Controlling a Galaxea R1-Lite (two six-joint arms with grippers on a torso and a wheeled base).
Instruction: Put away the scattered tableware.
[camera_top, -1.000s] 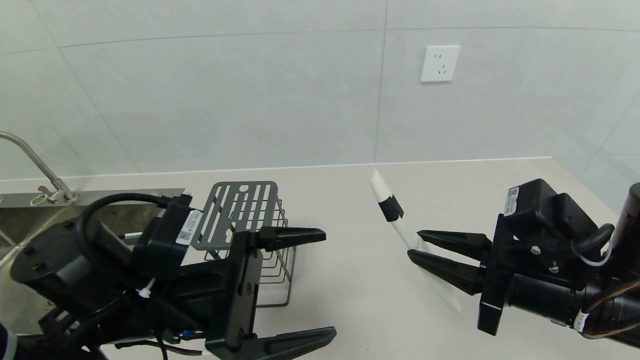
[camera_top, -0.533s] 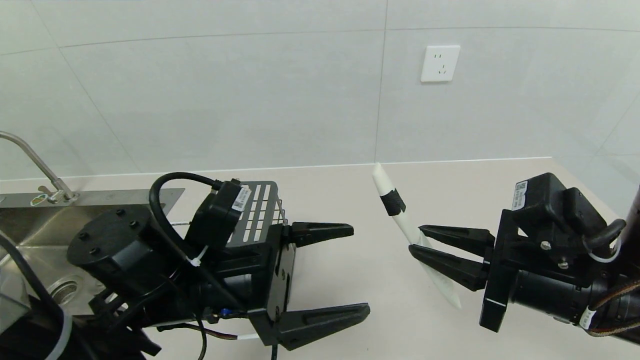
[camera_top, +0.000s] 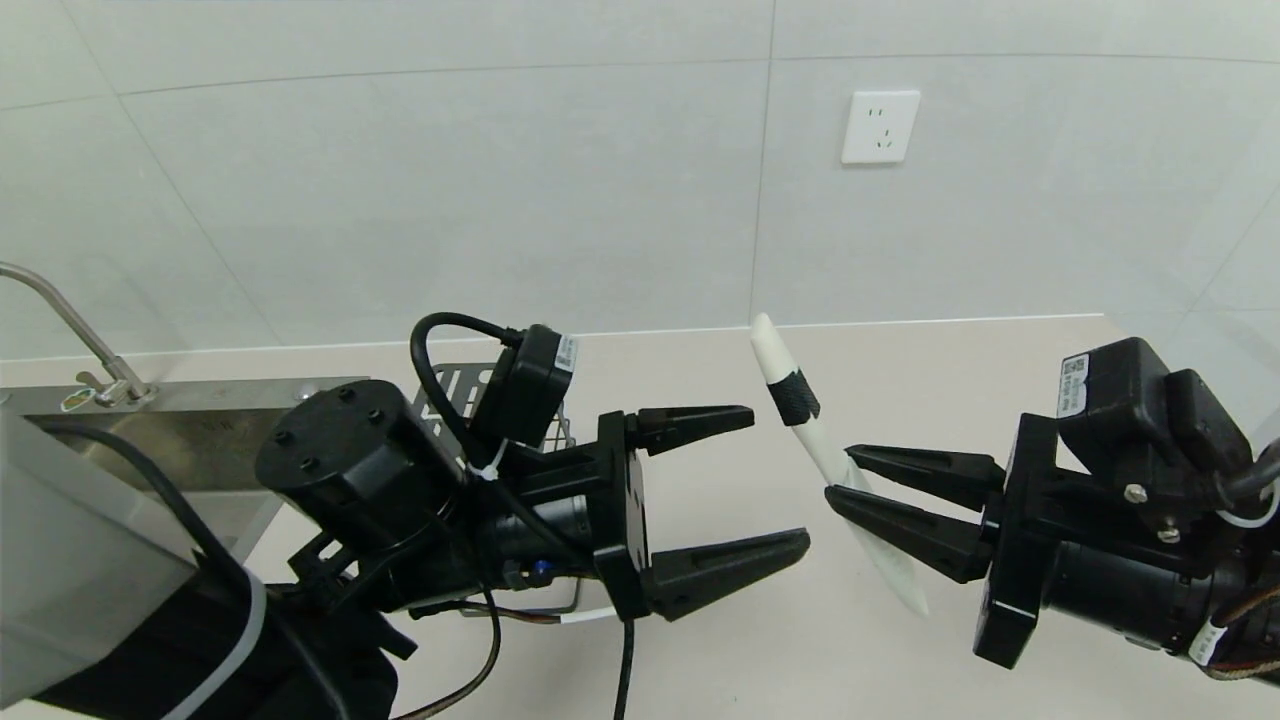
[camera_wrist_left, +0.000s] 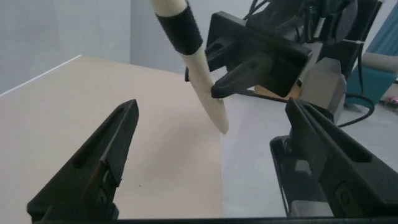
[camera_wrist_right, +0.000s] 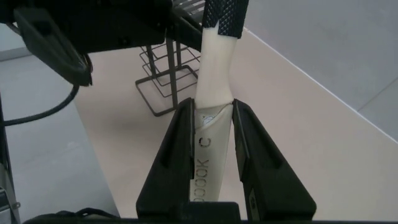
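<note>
I record the right gripper (camera_top: 838, 475) clamped on the white utensil (camera_top: 813, 443), which is held tilted in the air above the counter (camera_top: 950, 360). The left gripper (camera_top: 778, 478) is spread wide just beside the utensil. A wire rack (camera_top: 442, 385) stands at the counter's sink (camera_top: 200, 430) edge.

utensil (camera_top: 815, 450): white, black textured band
wire rack (camera_top: 452, 382): dark grey
left gripper (camera_top: 778, 478): black
right gripper (camera_top: 840, 473): black
counter (camera_top: 1000, 380): beige

Before me a wall (camera_top: 450, 180) of large pale grey tiles carries a white socket (camera_top: 880, 126); the beige table (camera_top: 960, 370) runs along it, with a steel sink (camera_top: 180, 430) and tap (camera_top: 85, 336) at my left
</note>
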